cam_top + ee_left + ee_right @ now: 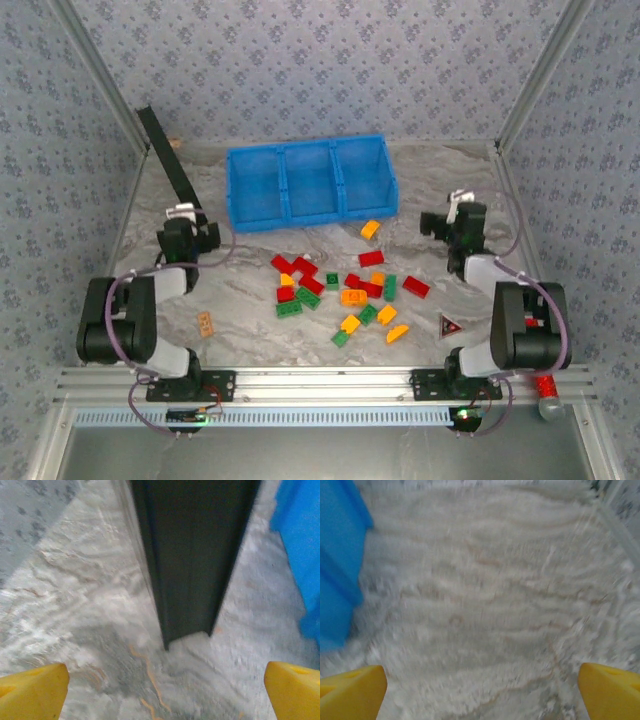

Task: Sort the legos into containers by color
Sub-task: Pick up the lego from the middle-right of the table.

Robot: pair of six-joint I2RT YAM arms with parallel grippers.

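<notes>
Entry: legos (345, 290), red, green and orange studded bricks, lying at all angles, loose at frame centre.
Detail: my left gripper (183, 215) and right gripper (445, 218), both released and empty, flank the pile over bare table (240, 290). Beyond are the blue containers (310, 180), long axis left-right, three compartments opening upward; one orange brick (371, 229) sits just below the bin's lower-right corner.

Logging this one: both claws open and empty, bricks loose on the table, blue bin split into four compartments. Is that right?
Not quite: the blue bin has three compartments, not four, as the top external view shows. The rest holds: left claw and right claw are open and empty, and the bricks lie loose on the table.
</notes>
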